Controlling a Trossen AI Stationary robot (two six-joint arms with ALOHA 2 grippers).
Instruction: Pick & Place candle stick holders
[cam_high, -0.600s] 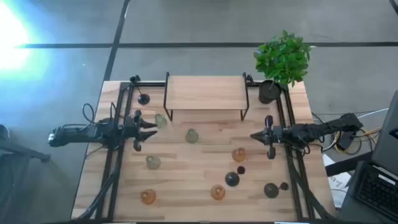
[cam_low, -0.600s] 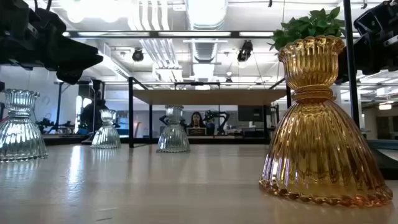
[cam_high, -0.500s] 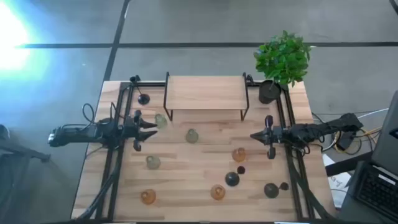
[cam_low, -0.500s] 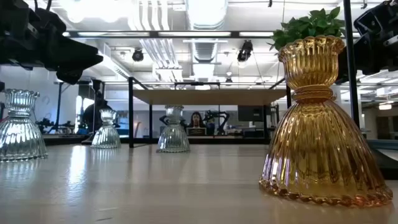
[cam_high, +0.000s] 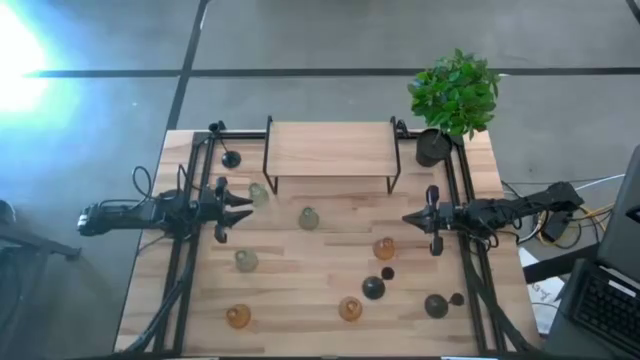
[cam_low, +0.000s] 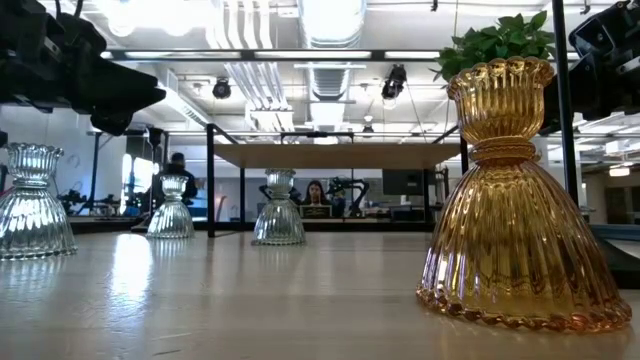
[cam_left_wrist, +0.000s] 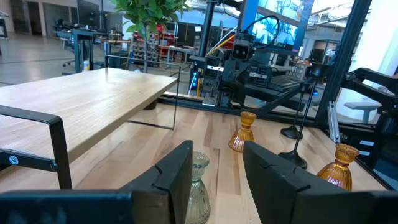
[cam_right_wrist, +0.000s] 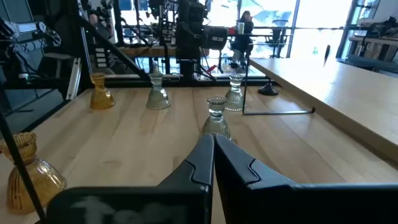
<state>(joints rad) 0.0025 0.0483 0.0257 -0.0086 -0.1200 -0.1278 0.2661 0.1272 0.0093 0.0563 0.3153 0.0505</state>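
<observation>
High view: two dark arms hover over the wooden table (cam_high: 300, 290) among scattered candle holders

Left gripper (cam_high: 244, 207) hangs at the table's left side with its fingers spread apart and empty; a pale green ribbed glass holder (cam_high: 259, 194) sits just beyond its fingertips, a second (cam_high: 246, 260) nearer the front edge, and a third (cam_high: 309, 217) farther toward the middle, before the low wooden shelf on a black wire frame (cam_high: 330, 150). Right gripper (cam_high: 408, 219) hangs at the right side with its fingers pressed together, holding nothing; an amber ribbed glass holder (cam_high: 384, 248) stands just beside it, a slim black candlestick with a domed base (cam_high: 374, 288) lies near, and two more amber holders (cam_high: 350, 309) (cam_high: 238, 316) stand well apart from it
</observation>
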